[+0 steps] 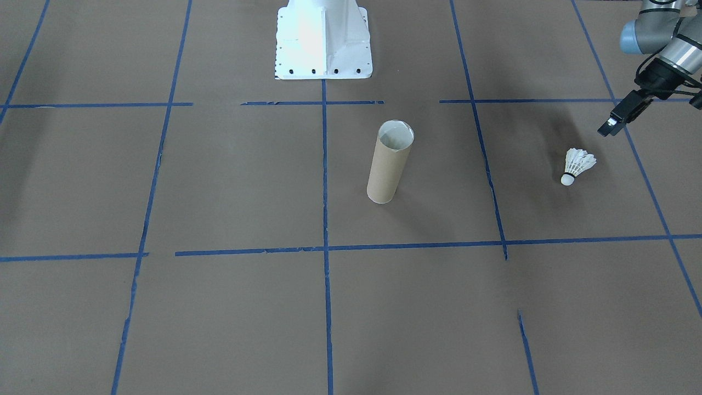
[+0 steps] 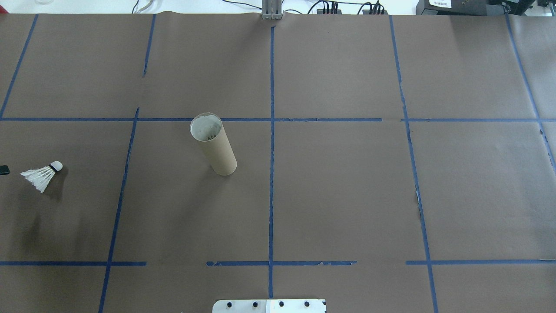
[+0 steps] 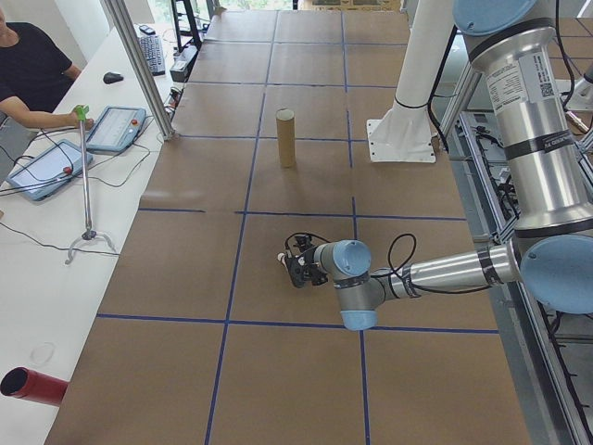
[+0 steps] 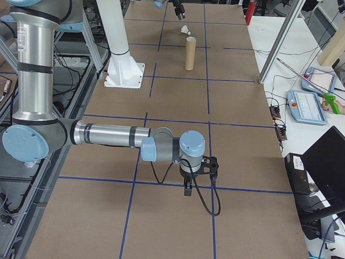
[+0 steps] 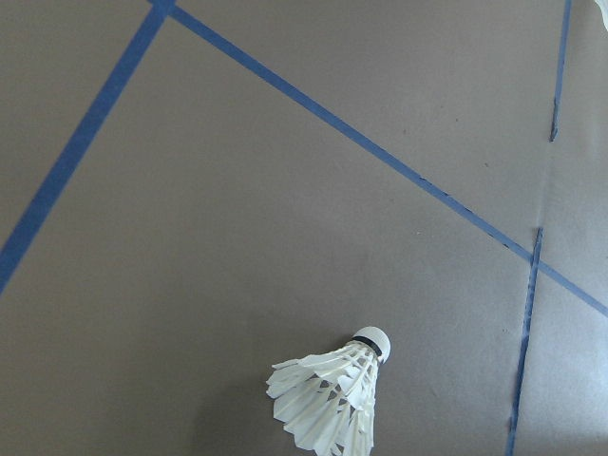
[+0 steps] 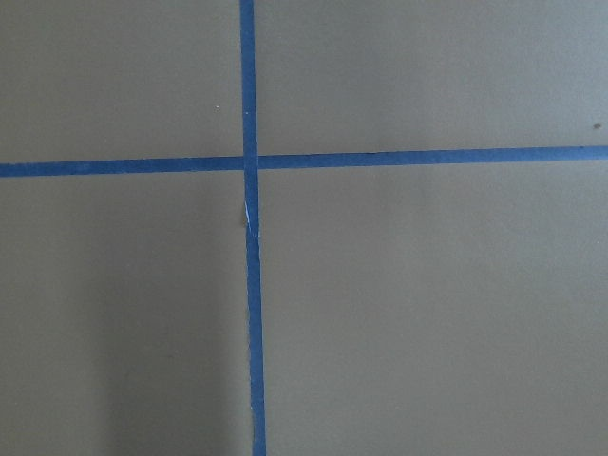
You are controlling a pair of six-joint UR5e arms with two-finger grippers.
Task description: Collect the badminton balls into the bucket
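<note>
The badminton ball (image 1: pixel 577 166) is a white feather shuttlecock lying on its side on the brown paper, also seen in the overhead view (image 2: pixel 43 175) and low in the left wrist view (image 5: pixel 332 399). The bucket (image 1: pixel 390 162) is a tan cardboard tube standing upright near the table's middle (image 2: pixel 213 145), its open top showing a pale inner wall. My left gripper (image 1: pixel 610 127) hangs just above and beside the shuttlecock. Both dark fingers show, spread apart, so it is open. My right gripper (image 4: pixel 187 188) points down over a tape line far from both, and I cannot tell its state.
The white base plate (image 1: pixel 323 49) stands at the robot's side of the table. Blue tape lines (image 2: pixel 271 174) mark a grid on the paper. A person (image 3: pixel 28 69) sits at a side table with tablets (image 3: pixel 116 128), beside a metal post (image 3: pixel 139 65).
</note>
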